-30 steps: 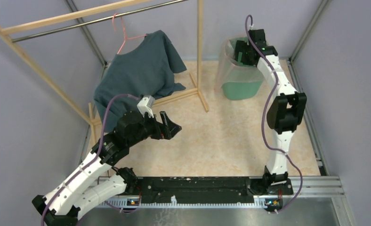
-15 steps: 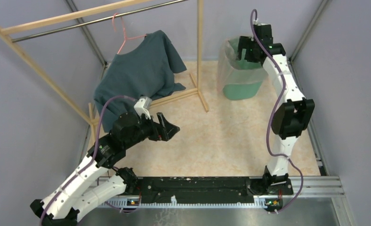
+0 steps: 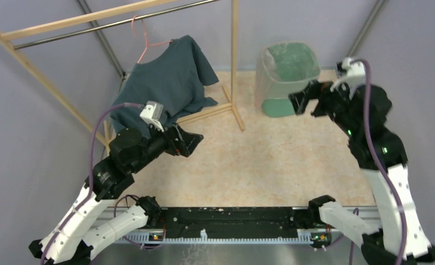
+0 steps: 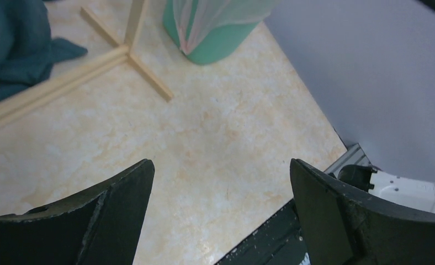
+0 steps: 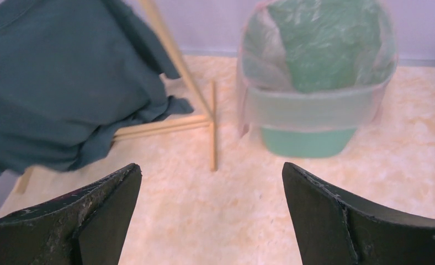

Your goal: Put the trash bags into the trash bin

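The mint-green trash bin (image 3: pixel 282 106) stands at the back right of the floor. The pale-pink translucent trash bag (image 3: pixel 286 66) lines it, with its edge folded down over the rim and upper walls. The right wrist view shows the bin (image 5: pixel 306 141) and the bag (image 5: pixel 314 106) straight ahead. The left wrist view shows the bin (image 4: pixel 222 47) and the bag (image 4: pixel 212 16) at the top edge. My right gripper (image 3: pixel 303 102) is open and empty, just in front and to the right of the bin (image 5: pixel 211 165). My left gripper (image 3: pixel 190 142) is open and empty over the left floor (image 4: pixel 221 163).
A wooden clothes rack (image 3: pixel 233 61) stands at the back left, its foot (image 3: pixel 234 113) reaching toward the bin. A dark teal shirt (image 3: pixel 163 88) hangs on a pink hanger (image 3: pixel 143 47). Grey walls close in both sides. A black rail (image 3: pixel 232 221) runs along the near edge.
My right gripper has come up out of the bin and drawn back to the near right of it. My left gripper has shifted slightly left and back.
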### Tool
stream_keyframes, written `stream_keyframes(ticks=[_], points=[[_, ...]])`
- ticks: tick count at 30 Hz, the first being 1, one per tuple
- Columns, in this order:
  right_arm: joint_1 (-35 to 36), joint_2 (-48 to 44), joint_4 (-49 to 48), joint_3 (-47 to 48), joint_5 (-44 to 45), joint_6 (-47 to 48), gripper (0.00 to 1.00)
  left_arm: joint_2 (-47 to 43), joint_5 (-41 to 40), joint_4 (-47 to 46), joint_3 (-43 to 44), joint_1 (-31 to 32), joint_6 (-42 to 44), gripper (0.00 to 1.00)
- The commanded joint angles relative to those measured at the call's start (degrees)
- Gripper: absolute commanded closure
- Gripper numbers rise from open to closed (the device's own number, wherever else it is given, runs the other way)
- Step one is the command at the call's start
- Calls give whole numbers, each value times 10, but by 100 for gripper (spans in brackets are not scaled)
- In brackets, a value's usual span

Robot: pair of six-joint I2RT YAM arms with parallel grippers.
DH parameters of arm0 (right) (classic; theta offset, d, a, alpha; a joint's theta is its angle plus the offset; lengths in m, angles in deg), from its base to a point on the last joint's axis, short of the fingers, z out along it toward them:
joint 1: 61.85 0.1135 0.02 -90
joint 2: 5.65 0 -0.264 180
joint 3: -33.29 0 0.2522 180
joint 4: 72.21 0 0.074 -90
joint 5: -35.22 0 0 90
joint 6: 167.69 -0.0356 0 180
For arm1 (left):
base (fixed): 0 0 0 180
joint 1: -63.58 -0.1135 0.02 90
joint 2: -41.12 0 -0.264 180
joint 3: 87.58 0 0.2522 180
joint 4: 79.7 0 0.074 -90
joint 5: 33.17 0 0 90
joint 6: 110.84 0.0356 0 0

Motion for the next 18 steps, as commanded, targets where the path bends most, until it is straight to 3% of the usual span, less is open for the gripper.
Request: stream_keyframes(ticks=[1, 4, 8, 18], points=[[-2, -130, -16, -122, -114, -26, 1, -13, -48, -16, 70, 1, 78, 1], [-2, -190, 9, -129, -123, -14, 1, -20, -73, -29, 95, 1, 111, 1], [-2, -208, 41, -70, -81, 13, 1, -18, -95, -40, 131, 1, 142, 1], [-2, -219, -20, -78, -66, 8, 1, -6, -118, 0, 192, 1, 142, 1]])
